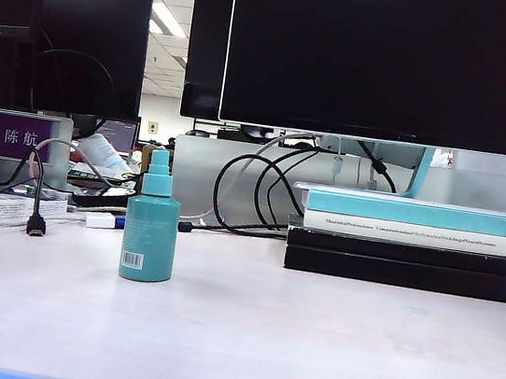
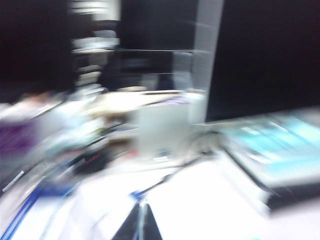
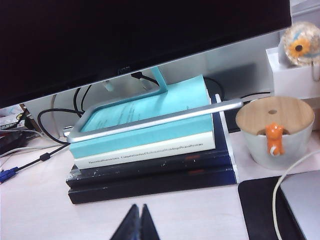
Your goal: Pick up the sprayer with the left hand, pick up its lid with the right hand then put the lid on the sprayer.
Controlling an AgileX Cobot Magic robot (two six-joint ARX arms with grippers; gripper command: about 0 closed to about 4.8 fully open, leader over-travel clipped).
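Observation:
The teal sprayer [image 1: 151, 222] stands upright on the pale desk, left of the middle in the exterior view, its nozzle bare and a white barcode label near its base. I cannot make out the lid in any view. Neither gripper appears in the exterior view. In the heavily blurred left wrist view, my left gripper [image 2: 142, 205] shows its dark fingers pressed together over the white desk, holding nothing. My right gripper [image 3: 139, 206] is shut and empty too, hanging above the desk just in front of a stack of books [image 3: 150, 150].
The book stack [image 1: 410, 245] lies at the right under a monitor stand [image 3: 150, 117]. A white cup with a wooden lid [image 3: 274, 130] and a dark mat [image 3: 260, 205] sit further right. Cables [image 1: 253, 190], a name plate [image 1: 20, 136] and papers crowd the back left.

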